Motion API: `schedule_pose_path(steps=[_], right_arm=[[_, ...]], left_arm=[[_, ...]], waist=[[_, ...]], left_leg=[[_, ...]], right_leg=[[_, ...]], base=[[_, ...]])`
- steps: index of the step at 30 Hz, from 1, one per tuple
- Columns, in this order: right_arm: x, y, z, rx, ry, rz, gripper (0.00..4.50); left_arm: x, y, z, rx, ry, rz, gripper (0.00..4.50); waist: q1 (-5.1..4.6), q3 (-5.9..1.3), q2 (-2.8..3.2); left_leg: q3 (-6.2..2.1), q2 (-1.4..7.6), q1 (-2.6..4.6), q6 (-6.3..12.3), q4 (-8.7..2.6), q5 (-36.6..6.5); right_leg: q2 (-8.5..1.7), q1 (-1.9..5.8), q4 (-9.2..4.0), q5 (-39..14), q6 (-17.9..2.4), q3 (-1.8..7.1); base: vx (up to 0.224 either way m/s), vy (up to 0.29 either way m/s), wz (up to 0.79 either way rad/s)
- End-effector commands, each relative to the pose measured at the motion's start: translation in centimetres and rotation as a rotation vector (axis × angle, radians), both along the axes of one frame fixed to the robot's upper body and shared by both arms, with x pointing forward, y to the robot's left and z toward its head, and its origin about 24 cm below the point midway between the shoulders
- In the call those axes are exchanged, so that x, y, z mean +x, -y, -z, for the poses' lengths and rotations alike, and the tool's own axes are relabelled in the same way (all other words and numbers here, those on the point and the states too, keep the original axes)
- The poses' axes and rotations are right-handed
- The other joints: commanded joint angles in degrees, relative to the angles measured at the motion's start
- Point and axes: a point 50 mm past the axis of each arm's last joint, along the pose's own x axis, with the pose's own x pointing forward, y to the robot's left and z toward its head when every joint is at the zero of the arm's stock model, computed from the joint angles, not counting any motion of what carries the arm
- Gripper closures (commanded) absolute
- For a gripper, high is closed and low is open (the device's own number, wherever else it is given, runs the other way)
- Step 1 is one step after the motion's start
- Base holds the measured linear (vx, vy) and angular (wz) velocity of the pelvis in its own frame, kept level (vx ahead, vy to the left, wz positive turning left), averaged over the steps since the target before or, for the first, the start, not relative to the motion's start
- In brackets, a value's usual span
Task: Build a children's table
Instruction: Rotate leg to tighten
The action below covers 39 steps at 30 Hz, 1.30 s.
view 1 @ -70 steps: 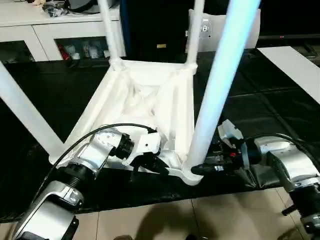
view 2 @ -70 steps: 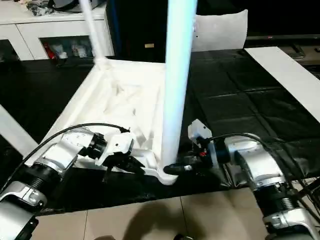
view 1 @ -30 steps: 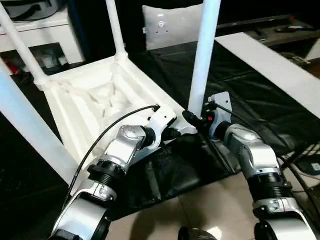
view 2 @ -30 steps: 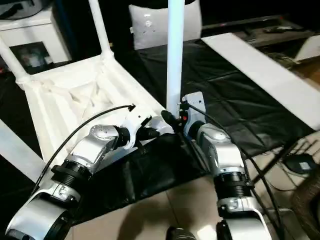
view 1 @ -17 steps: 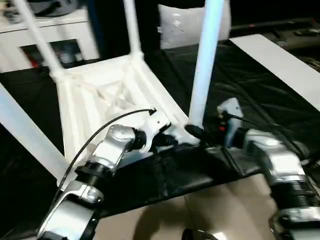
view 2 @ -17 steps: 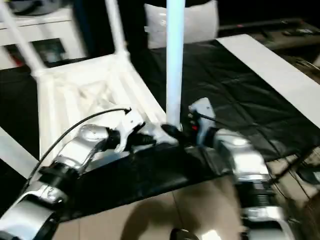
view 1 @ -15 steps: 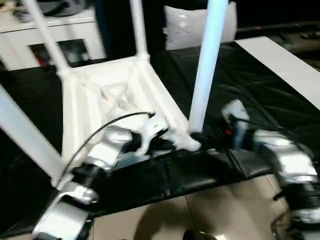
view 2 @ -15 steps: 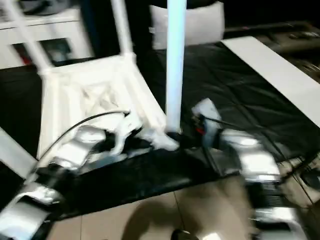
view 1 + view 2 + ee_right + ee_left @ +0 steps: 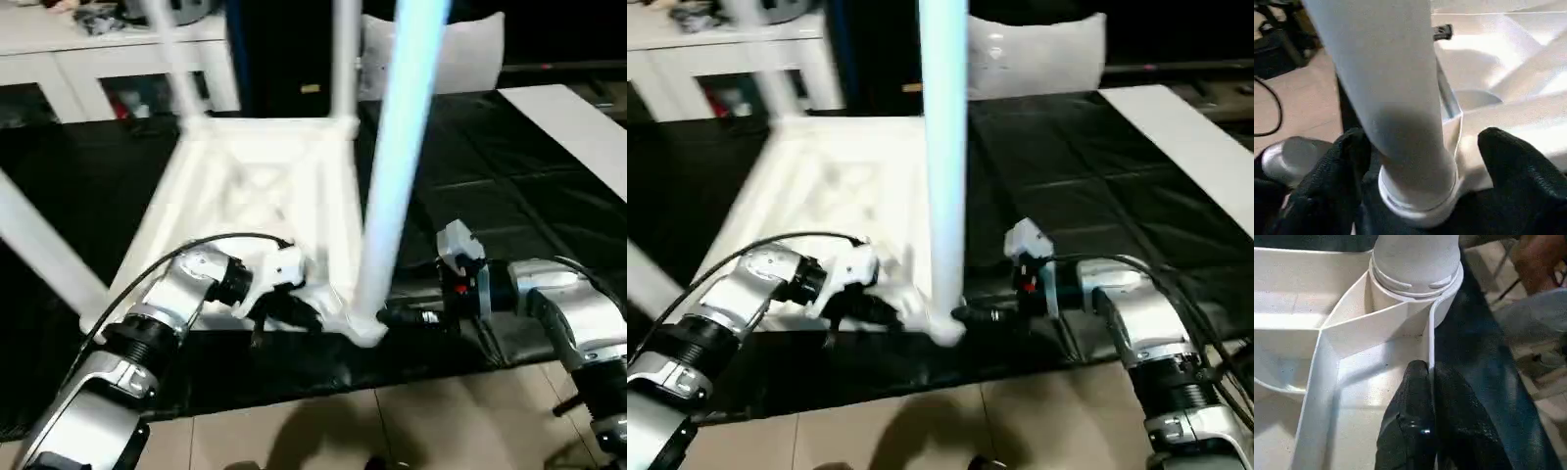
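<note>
- Gripper status first: my left gripper (image 9: 1422,426) is pinched shut on the thin rim wall of the table top (image 9: 260,186), right next to the near corner socket (image 9: 1415,281). My right gripper (image 9: 1415,161) has its fingers spread wide either side of the near leg (image 9: 397,157), just above that socket, not squeezing it as far as I can tell.
- The table top lies upside down on the black bench (image 9: 549,196) with legs standing up from its corners.
- Worry one: that socket corner sits right at the bench's front edge. If I tug on the rim, the whole thing could slide off onto the floor (image 9: 294,431).
- Worry two: closing on the leg off-centre could lever it crooked in the socket, or tip the table.
- Room-wise: plenty of bare bench beyond the socket on my right side; toward me there's basically none.
</note>
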Motion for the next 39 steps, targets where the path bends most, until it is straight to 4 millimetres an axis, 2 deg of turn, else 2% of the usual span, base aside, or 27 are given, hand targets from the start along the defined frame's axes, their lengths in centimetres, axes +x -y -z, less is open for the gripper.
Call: schedule_pose_path(steps=[1, 6, 10, 18, 24, 26, 28, 29, 30, 31, 32, 33, 34, 35, 36, 37, 38, 39], right_arm=[[-0.2, -0.2, -0.2, 0.004, -0.006, -0.037, 1.01], [-0.3, -0.4, -0.2, 0.016, -0.020, -0.063, 1.33], [-0.3, -0.9, 0.0, 0.032, -0.034, -0.079, 1.79], [-0.4, -1.2, 0.2, 0.046, -0.063, -0.086, 2.38], [-0.1, -2.0, 0.0, 0.101, -0.061, 0.042, 2.52], [-0.1, -2.3, 0.3, 0.093, -0.054, 0.070, 2.52], [0.7, -3.2, 0.8, 0.081, -0.031, 0.214, 2.53], [1.3, -3.7, 1.1, 0.071, -0.014, 0.303, 2.53], [1.7, -3.9, 1.3, 0.064, -0.005, 0.359, 2.54], [2.2, -4.2, 1.4, 0.057, -0.001, 0.421, 2.54], [2.5, -4.3, 1.5, 0.052, -0.001, 0.451, 2.54], [3.1, -4.6, 1.7, 0.039, -0.001, 0.531, 2.55], [3.7, -4.8, 1.8, 0.026, 0.005, 0.601, 2.56], [3.7, -4.8, 1.8, 0.026, 0.005, 0.601, 2.57], [4.2, -5.0, 1.9, 0.019, 0.003, 0.660, 2.57], [4.8, -5.2, 1.9, 0.020, 0.007, 0.730, 2.57], [4.8, -5.2, 1.9, 0.020, 0.007, 0.730, 2.57], [5.2, -5.4, 1.8, 0.025, 0.019, 0.777, 2.57]], left_arm=[[0.1, 1.0, -1.1, -0.002, 0.033, 0.089, 4.50], [0.1, 1.0, -1.1, -0.002, 0.034, 0.097, 4.50], [0.2, 1.0, -1.1, 0.001, 0.035, 0.097, 4.50], [0.3, 0.8, -1.1, -0.004, 0.031, 0.082, 4.50], [0.8, 1.4, -1.4, -0.078, 0.011, -0.061, 4.50], [1.0, 1.6, -1.3, -0.084, 0.011, -0.101, 4.50], [1.1, 2.6, -1.2, -0.123, 0.011, -0.198, 4.50], [1.1, 3.4, -1.2, -0.156, -0.005, -0.249, 4.50], [1.1, 3.9, -1.2, -0.178, -0.017, -0.279, 4.50], [1.2, 4.5, -1.2, -0.199, -0.020, -0.326, 4.50], [1.3, 4.8, -1.2, -0.208, -0.021, -0.350, 4.50], [1.5, 5.5, -1.3, -0.220, -0.016, -0.401, 4.50], [1.7, 6.1, -1.3, -0.229, -0.007, -0.452, 4.50], [1.7, 6.1, -1.3, -0.229, -0.007, -0.452, 4.50], [2.0, 6.5, -1.3, -0.233, 0.001, -0.490, 4.50], [2.5, 7.0, -1.5, -0.245, 0.024, -0.560, 4.50], [2.5, 7.0, -1.5, -0.245, 0.024, -0.560, 4.50], [2.9, 7.3, -1.7, -0.251, 0.043, -0.610, 4.50]], waist=[[-0.33, -4.70, -1.02], [-0.54, -4.59, -1.13], [-0.55, -4.63, -1.20], [-0.49, -4.64, -1.24], [-0.72, -4.53, -1.04], [-1.11, -4.28, -1.18], [-1.82, -4.13, -1.00], [-2.77, -4.03, -1.08], [-3.89, -3.93, -0.53], [-4.73, -3.89, -0.49], [-5.95, -3.96, 0.11], [-6.83, -4.07, 0.01], [-7.16, -3.98, 0.01], [-7.97, -3.86, -0.31], [-9.02, -3.95, -1.06], [-9.21, -4.11, -0.98], [-9.71, -4.13, -0.95], [-10.10, -4.15, -0.60]], left_leg=[[0.38, 1.67, -0.18, 5.28, -4.12, -4.5], [0.50, 1.32, -0.02, 4.50, -4.08, -5.9], [0.50, 1.29, -0.06, 4.49, -4.05, -5.9], [0.48, 1.30, -0.15, 4.41, -4.06, -5.5], [0.54, 1.17, 0.00, 3.78, -4.00, -6.2], [0.61, 0.76, 0.01, 3.03, -3.85, -7.4], [0.57, 0.59, 0.14, 2.26, -3.66, -8.7], [0.52, 0.34, 0.14, 2.03, -3.36, -10.5], [0.18, 0.97, 0.19, 1.82, -3.44, -12.1], [-0.28, 1.37, -0.17, 1.99, -3.59, -13.4], [-1.26, 2.90, -0.56, 2.23, -4.37, -16.6], [-2.35, 4.78, -1.01, 2.54, -5.70, -19.3], [-2.57, 5.15, -1.09, 2.60, -6.07, -20.2], [-1.65, 3.44, -0.25, 1.85, -5.18, -20.3], [-0.11, -0.06, -0.05, 1.49, -2.99, -16.2], [0.43, -0.99, -0.47, 2.68, -2.69, -13.4], [0.47, -0.99, -0.80, 3.30, -2.73, -12.6], [0.09, -0.40, -0.73, 3.79, -2.94, -12.5]], right_leg=[[-3.22, 4.29, -3.60, -24.4, -1.3, 3.75], [-2.92, 4.26, -4.33, -27.7, 0.8, 3.32], [-2.87, 4.23, -4.40, -27.9, 1.2, 3.25], [-2.93, 4.25, -4.30, -27.6, 1.2, 3.28], [-2.82, 4.15, -4.68, -28.8, 1.8, 3.05], [-2.60, 4.13, -5.35, -31.5, 3.5, 2.39], [-2.48, 3.99, -6.03, -33.4, 4.9, 1.69], [-2.18, 4.01, -6.75, -34.9, 6.3, 0.79], [-2.35, 4.42, -7.17, -34.9, 6.8, 0.10], [-2.24, 4.96, -7.36, -34.8, 7.5, -0.41], [-2.33, 5.81, -6.36, -33.1, 7.6, -0.06], [-2.88, 6.68, -4.16, -29.3, 6.5, 1.51], [-3.06, 6.56, -3.50, -27.9, 5.8, 2.36], [-3.36, 5.43, -4.81, -30.0, 4.6, 2.56], [-3.51, 4.61, -6.85, -35.5, 5.1, 0.93], [-3.32, 4.79, -7.43, -36.9, 6.1, 0.18], [-2.81, 4.79, -7.56, -36.4, 6.6, -0.07], [-2.34, 4.79, -7.89, -35.2, 7.2, -0.43]], base=[[0.000, 0.000, 0.00], [0.000, 0.000, 0.00], [0.000, 0.000, 0.00], [0.000, 0.000, 0.00], [0.000, 0.000, 0.00], [0.000, 0.000, 0.00], [0.000, 0.000, 0.00], [0.000, 0.000, 0.00], [0.000, 0.000, 0.00], [0.000, 0.000, 0.00], [0.000, 0.000, 0.00], [0.000, 0.000, 0.00], [0.000, 0.000, 0.00], [0.000, 0.000, 0.00], [0.000, 0.000, 0.00], [0.000, 0.000, 0.00], [0.000, 0.000, 0.00], [0.000, 0.000, 0.00]])
